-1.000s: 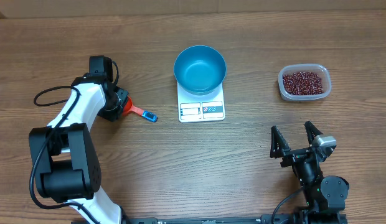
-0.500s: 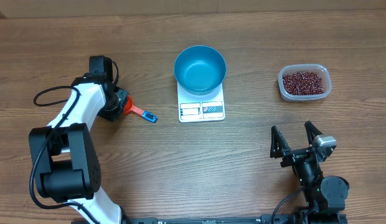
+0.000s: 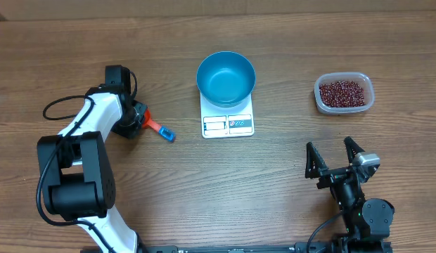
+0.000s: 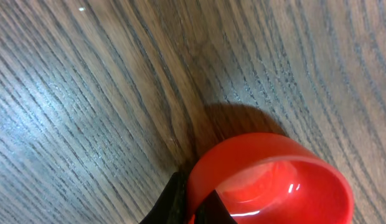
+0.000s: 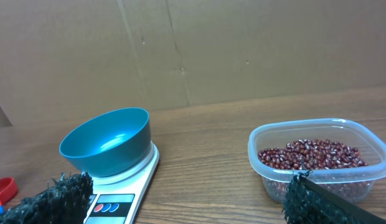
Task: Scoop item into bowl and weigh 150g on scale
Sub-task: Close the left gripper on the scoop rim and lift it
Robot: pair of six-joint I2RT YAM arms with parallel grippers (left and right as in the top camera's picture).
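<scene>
The empty blue bowl (image 3: pixel 226 77) (image 5: pixel 106 143) stands on the white scale (image 3: pixel 228 125) (image 5: pixel 118 194) at the table's middle. The dark red beans (image 3: pixel 342 92) (image 5: pixel 308 155) fill a clear plastic tub (image 3: pixel 363 105) at the right. A red scoop (image 3: pixel 156 126) (image 4: pixel 274 180) with a blue handle tip lies left of the scale. My left gripper (image 3: pixel 137 118) (image 4: pixel 194 200) is shut on the scoop's cup wall, one finger inside and one outside. Near the front right, my right gripper (image 3: pixel 329 147) (image 5: pixel 187 199) stands open and holds nothing.
A black cable (image 3: pixel 60 107) loops beside the left arm. A cardboard wall (image 5: pixel 193 50) backs the far edge of the wooden table (image 3: pixel 274 183). The tub sits just ahead of the right gripper's right finger (image 5: pixel 311 202).
The left jaws have closed onto the scoop's cup wall. The scoop's handle has swung slightly toward the left, and the left arm has shifted a little. The right arm has not moved.
</scene>
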